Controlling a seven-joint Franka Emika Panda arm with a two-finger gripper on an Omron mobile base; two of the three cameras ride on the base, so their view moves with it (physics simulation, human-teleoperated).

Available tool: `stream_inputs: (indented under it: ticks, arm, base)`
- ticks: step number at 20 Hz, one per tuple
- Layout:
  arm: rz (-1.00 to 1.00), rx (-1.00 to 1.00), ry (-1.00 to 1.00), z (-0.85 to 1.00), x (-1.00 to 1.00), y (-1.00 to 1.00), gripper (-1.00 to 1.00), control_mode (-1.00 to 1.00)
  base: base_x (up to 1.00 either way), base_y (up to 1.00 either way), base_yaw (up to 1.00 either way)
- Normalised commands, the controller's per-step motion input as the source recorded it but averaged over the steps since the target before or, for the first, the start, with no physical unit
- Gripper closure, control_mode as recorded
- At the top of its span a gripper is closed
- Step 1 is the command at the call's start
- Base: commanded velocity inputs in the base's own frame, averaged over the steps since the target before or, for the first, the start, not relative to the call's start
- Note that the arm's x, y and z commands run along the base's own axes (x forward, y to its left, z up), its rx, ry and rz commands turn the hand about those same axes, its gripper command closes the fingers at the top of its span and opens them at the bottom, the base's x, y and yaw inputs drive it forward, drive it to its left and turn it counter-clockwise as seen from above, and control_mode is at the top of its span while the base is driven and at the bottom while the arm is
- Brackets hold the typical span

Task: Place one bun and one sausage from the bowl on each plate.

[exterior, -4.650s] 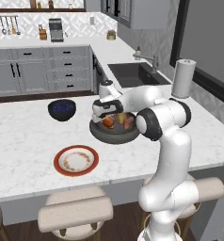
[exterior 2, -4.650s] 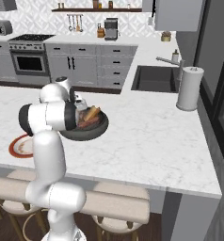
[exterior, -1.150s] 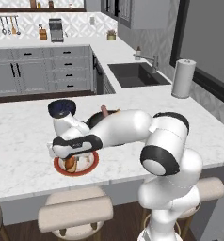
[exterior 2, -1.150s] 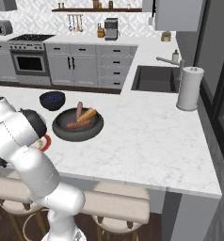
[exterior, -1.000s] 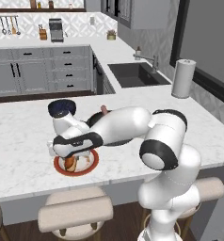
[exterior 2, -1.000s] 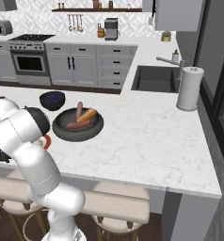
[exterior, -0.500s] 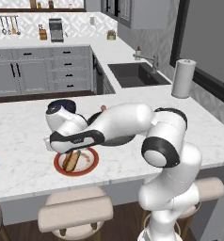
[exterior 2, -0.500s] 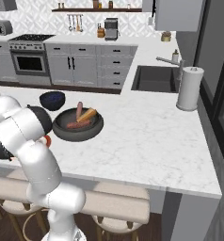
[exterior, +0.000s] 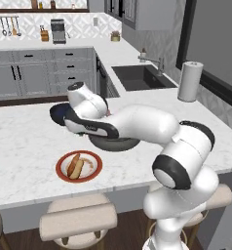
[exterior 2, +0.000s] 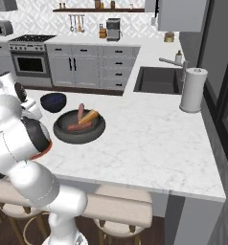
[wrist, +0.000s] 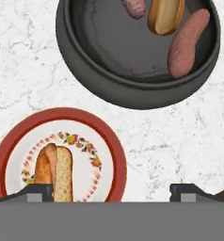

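In the hand view the jaws [wrist: 111, 190] stand wide apart, holding nothing, over the marble table [wrist: 170, 141]. The red-rimmed plate [wrist: 111, 146] at seven o'clock carries a bun [wrist: 62, 173] (a sausage [wrist: 42, 170] touching it). The bowl [wrist: 132, 92] at twelve holds another bun [wrist: 165, 15] and sausages [wrist: 188, 42].

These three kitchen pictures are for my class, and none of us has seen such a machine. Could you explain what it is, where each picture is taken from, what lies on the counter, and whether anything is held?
It is a white robot arm in a simulated kitchen. Two pictures come from cameras behind the arm, left and right; the third looks down from a camera on its hand. On the marble counter sit a red plate holding a bun, a dark grey bowl with two sausages and another bun, a smaller blue bowl, and a paper towel roll by the sink. The end effector hangs open above the counter beside the plate, holding nothing.
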Motion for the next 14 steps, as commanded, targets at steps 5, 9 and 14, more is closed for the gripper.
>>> stream_inputs:
  ticks: [5,9,14]
  arm:
    - [0.01,0.00,0.02,0.14,0.99,-0.75,-1.00,-1.00]
    - [0.11,0.00,0.00,0.00,0.97,-0.42,-1.00,-1.00]
    - [0.15,0.00,0.00,-0.06,0.73,-0.38,-1.00,-1.00]
  base:
    - [0.00,0.00,0.00]
    - [0.00,0.00,0.00]
    - [0.00,0.00,0.00]
